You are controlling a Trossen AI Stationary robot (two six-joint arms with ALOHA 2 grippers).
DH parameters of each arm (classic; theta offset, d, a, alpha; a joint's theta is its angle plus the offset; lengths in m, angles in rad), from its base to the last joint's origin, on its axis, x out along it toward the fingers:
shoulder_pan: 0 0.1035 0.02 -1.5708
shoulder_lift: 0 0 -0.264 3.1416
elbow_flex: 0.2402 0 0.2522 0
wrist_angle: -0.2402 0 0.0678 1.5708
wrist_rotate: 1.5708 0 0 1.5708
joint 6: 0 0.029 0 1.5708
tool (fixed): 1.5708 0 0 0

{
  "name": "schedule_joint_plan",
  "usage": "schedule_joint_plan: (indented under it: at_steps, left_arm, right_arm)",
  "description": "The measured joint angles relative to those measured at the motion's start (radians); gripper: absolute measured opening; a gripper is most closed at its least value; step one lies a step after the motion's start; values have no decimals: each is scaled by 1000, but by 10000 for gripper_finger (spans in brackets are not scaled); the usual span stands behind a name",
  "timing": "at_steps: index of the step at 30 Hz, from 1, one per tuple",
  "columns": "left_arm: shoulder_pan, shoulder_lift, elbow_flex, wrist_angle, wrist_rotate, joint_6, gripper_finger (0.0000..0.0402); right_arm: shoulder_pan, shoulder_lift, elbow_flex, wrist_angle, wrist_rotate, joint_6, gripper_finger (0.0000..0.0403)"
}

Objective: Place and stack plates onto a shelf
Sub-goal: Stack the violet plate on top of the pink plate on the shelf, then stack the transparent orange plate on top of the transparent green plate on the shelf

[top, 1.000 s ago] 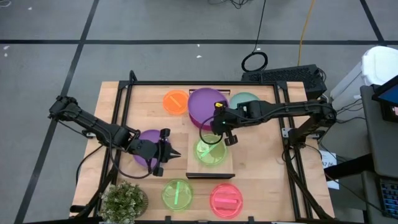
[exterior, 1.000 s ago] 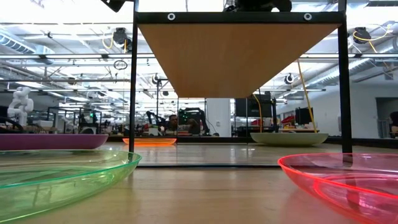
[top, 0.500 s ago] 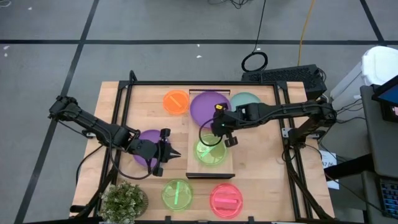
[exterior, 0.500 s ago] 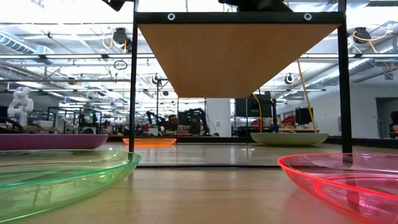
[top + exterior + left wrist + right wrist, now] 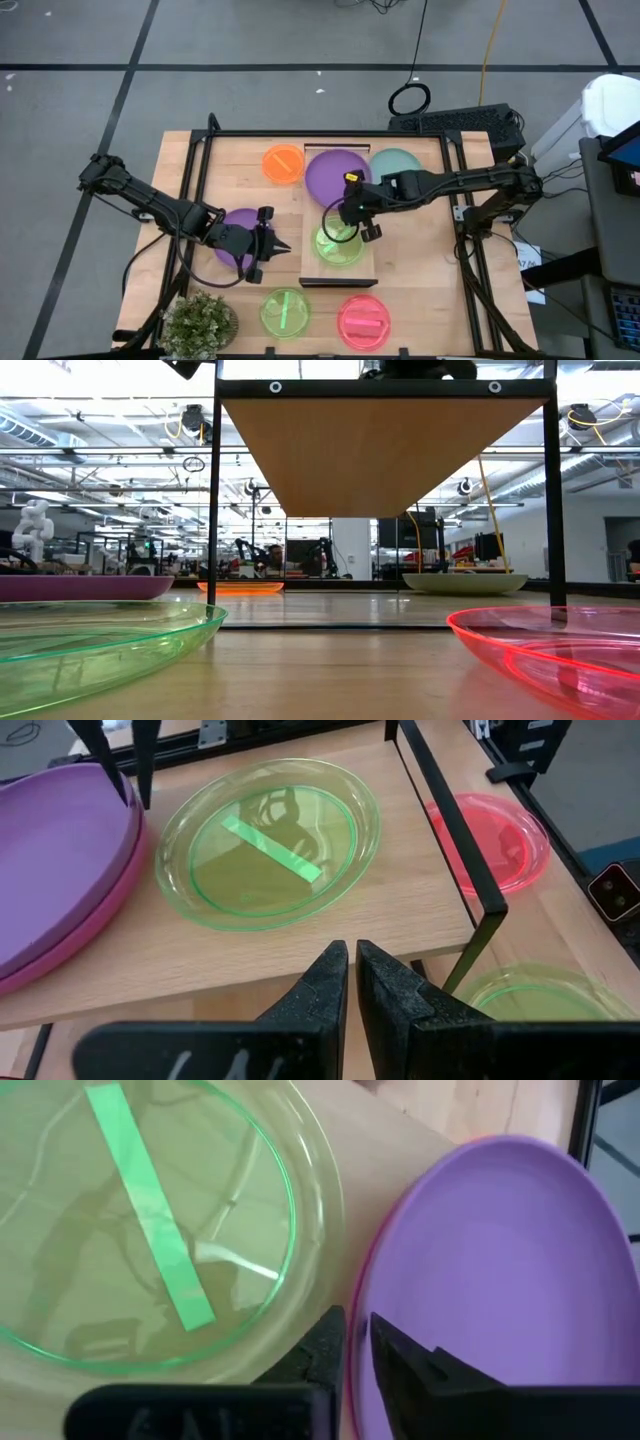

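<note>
Right pincer (image 5: 349, 214) (fingers together) beside the purple plate (image 5: 336, 172).

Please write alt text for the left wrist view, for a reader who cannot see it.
A green plate lies on the shelf beside a purple plate stacked on a magenta one. The left gripper, fingers shut, points at them.

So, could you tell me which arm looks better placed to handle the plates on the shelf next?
Probably the right: its gripper hangs over the shelf, between the purple plate and the green plate. The left gripper sits off the shelf's side.
</note>
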State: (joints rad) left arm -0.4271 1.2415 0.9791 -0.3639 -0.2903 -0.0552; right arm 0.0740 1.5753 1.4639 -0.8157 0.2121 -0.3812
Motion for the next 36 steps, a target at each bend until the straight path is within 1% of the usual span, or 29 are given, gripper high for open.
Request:
schedule_joint_plan:
  at_steps: [3,7,9,11,14,19,23,25,26,30,32,34,36]
  left_arm:
    - [0,0,0,0,0,-7,33]
    - [0,0,0,0,0,-7,33]
    - [0,0,0,-1,0,-7,33]
    - [0,0,0,-2,0,-7,33]
    - [0,0,0,-10,0,-8,33]
    - [0,0,0,-12,0,-9,33]
    - [0,0,0,-27,-2,-30,33]
    - [0,0,0,-31,-7,-62,33]
    - [0,0,0,-36,-6,-72,33]
    - [-8,0,0,-105,-2,-90,33]
    - [-8,0,0,-148,-22,-105,33]
    - [-3,0,0,-186,-27,-114,33]
    - [2,1,0,-219,-6,-120,33]
  right_arm:
    - [15,-10,-1,8,7,2,60]
    - [46,-37,-1,31,122,25,94]
    - [64,-56,-1,39,162,27,110]
    - [85,-78,-1,41,174,42,124]
    - [122,-112,-1,42,177,130,137]
    - [191,-157,-1,23,179,383,141]
    - [255,-179,-2,-12,180,503,141]
    - [290,-192,-19,-3,188,530,141]
    - [310,-199,-34,7,209,533,141]
    - [383,-242,-141,39,321,548,141]
    - [405,-271,-201,56,371,551,141]
    - [418,-305,-252,64,390,554,141]
    - [424,-345,-299,86,390,576,141]
